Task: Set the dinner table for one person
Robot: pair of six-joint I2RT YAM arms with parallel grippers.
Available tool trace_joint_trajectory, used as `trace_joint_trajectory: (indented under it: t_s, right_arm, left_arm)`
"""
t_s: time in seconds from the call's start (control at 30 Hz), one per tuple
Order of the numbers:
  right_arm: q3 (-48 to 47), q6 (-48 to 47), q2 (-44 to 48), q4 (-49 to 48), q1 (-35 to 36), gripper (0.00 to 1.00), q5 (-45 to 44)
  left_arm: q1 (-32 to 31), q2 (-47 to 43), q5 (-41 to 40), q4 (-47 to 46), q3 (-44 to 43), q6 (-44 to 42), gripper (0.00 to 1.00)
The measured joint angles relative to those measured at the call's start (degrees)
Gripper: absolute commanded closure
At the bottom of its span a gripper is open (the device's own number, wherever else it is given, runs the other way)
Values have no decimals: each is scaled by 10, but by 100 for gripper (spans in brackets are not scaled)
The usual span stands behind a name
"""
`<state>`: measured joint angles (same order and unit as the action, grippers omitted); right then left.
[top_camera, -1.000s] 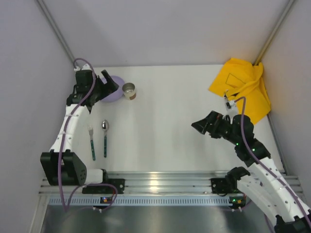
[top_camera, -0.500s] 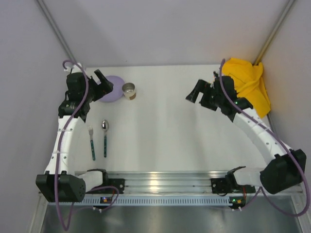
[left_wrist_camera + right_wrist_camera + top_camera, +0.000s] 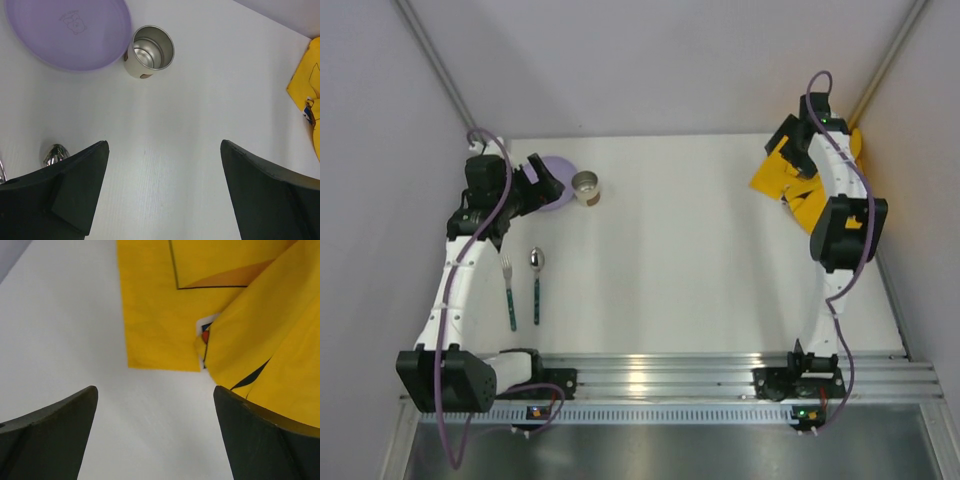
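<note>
Both arms have shifted since the earlier view. The left arm has only turned a little, so that its left pincer (image 3: 548, 180) now hangs over the near edge of the purple plate (image 3: 67, 30). The right arm has swung well away from mid-desk to the far right corner.

The white desk (image 3: 680, 250) fills the whole work area, with everything resting on it. At its left side, the left pincer stands wide open and holds nothing; its two dark fingers (image 3: 75, 185) frame bare desk in the wrist view. The plate lies flat near the far left corner. Just beside the plate's right rim stands a small metal cup (image 3: 585, 186), upright and open at the top. Nearer the arm bases, a fork (image 3: 508, 295) and a spoon (image 3: 536, 285) lie side by side, a little apart. The fork is on the left, and both teal handles point toward the near edge.

The middle of the desk is plain white surface.

At the far right corner lies a crumpled yellow cloth (image 3: 160, 315) with dark printed lines. The right pincer (image 3: 790, 142) hovers above the cloth's left edge, spread wide with nothing between its fingers.
</note>
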<state>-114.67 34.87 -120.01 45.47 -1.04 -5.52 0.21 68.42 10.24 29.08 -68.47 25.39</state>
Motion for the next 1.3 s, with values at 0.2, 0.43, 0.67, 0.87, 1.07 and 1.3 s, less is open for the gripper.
trace_joint_trajectory:
  t_s: [0.2,0.43,0.67,0.87,1.07,1.3]
  right_arm:
    - [-110,-5,-116,107,-50,0,-55]
    - [-110,-6,-129,166,-65,13,-109]
    - [-104,-3,-171,168,-66,82,-119]
    - [-58,8,-171,153,-61,100,-109]
    - [63,-13,-98,116,-16,100,-89]
    - [294,-45,101,87,180,100,-2]
  left_arm:
    - [0,10,11,-3,0,-9,1]
    - [0,25,16,-4,0,-20,1]
    - [0,55,27,-4,-1,-26,2]
    - [0,71,46,-6,-1,-25,1]
    - [0,97,65,-23,-12,-12,1]
    - [-35,159,65,-49,-49,2,1]
